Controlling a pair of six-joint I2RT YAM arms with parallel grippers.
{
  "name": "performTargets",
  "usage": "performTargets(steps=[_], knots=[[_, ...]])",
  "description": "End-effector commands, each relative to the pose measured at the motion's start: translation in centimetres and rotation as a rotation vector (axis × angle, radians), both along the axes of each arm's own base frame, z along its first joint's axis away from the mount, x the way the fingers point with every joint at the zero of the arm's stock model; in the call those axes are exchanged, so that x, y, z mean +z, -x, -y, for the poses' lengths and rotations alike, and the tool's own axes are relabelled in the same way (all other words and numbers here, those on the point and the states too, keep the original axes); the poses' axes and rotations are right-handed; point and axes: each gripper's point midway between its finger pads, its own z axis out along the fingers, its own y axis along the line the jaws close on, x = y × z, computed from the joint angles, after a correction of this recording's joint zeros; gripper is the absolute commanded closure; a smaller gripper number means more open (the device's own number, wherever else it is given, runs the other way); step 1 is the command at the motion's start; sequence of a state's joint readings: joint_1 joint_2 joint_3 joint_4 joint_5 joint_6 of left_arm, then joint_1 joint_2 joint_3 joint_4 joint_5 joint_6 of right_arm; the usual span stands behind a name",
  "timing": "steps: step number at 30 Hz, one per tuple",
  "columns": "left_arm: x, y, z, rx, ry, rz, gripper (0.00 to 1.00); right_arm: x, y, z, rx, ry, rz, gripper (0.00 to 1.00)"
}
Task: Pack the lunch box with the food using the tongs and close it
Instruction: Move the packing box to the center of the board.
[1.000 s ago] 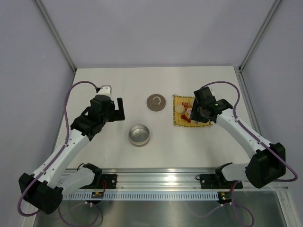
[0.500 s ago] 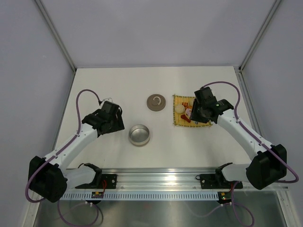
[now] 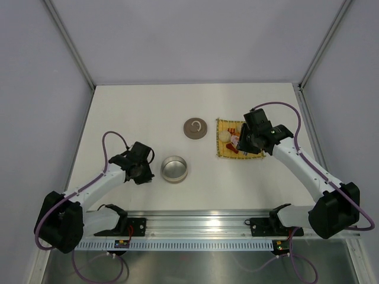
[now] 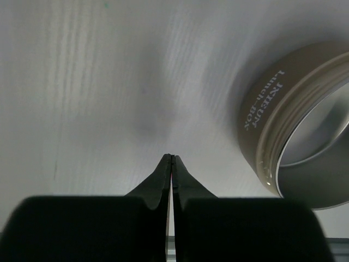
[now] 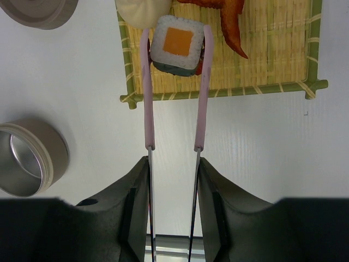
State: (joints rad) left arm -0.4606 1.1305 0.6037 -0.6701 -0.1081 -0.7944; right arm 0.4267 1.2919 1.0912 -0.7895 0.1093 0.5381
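Observation:
The lunch box (image 3: 174, 168) is an open round silver tin, also in the left wrist view (image 4: 297, 125) and the right wrist view (image 5: 24, 164). Its lid (image 3: 195, 128) with a ring handle lies apart, behind it. My right gripper (image 5: 173, 164) is shut on the tongs (image 5: 145, 98). Their pink tips press both sides of a white-and-black sushi piece with an orange centre (image 5: 176, 45) over the yellow mat (image 5: 272, 49). A cream ball (image 5: 143, 10) and a red-orange piece (image 5: 232, 19) lie on the mat. My left gripper (image 4: 172, 159) is shut on nothing, low, left of the tin.
The mat (image 3: 237, 142) lies right of the lid, under my right gripper (image 3: 246, 139). My left gripper (image 3: 148, 171) sits close to the tin's left wall. Grey walls enclose the white table, and a metal rail runs along the near edge.
My left gripper has closed from wide open, and the left arm has pulled back and down beside the tin. The right arm has barely moved.

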Motion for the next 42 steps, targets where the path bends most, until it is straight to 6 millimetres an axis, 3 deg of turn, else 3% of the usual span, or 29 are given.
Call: performTargets(steps=[1,4,10,14,22,26,31,36,42], knots=[[0.3,-1.5,3.6,-0.046,0.136,0.039,1.00,2.3,-0.6,-0.9,0.034,-0.046,0.079,1.00],[0.2,-2.2,4.8,-0.085,0.133,0.042,1.00,2.4,-0.6,-0.9,0.034,-0.047,0.080,1.00],[1.0,-5.4,7.0,-0.136,0.138,0.081,1.00,2.8,-0.6,-1.0,0.037,-0.044,0.088,1.00],[1.1,-6.3,9.7,-0.204,0.165,0.076,1.00,2.8,-0.5,-1.3,0.046,-0.051,0.085,1.00],[1.4,-8.8,12.5,-0.266,0.165,0.105,1.00,2.9,-0.4,-2.2,0.064,-0.052,0.086,1.00],[2.4,-10.0,14.0,-0.301,0.196,0.129,1.00,3.5,-0.4,-3.4,0.096,-0.057,0.095,1.00],[2.6,-10.2,15.9,-0.344,0.241,0.123,1.00,3.8,-0.2,-5.6,0.152,-0.053,0.096,1.00],[2.8,-10.3,16.1,-0.344,0.235,0.122,1.00,4.2,0.5,-8.3,0.222,-0.055,0.097,1.00],[4.1,-10.4,13.5,-0.302,0.150,0.144,1.00,3.7,2.3,-10.4,0.294,-0.067,0.069,1.00]])
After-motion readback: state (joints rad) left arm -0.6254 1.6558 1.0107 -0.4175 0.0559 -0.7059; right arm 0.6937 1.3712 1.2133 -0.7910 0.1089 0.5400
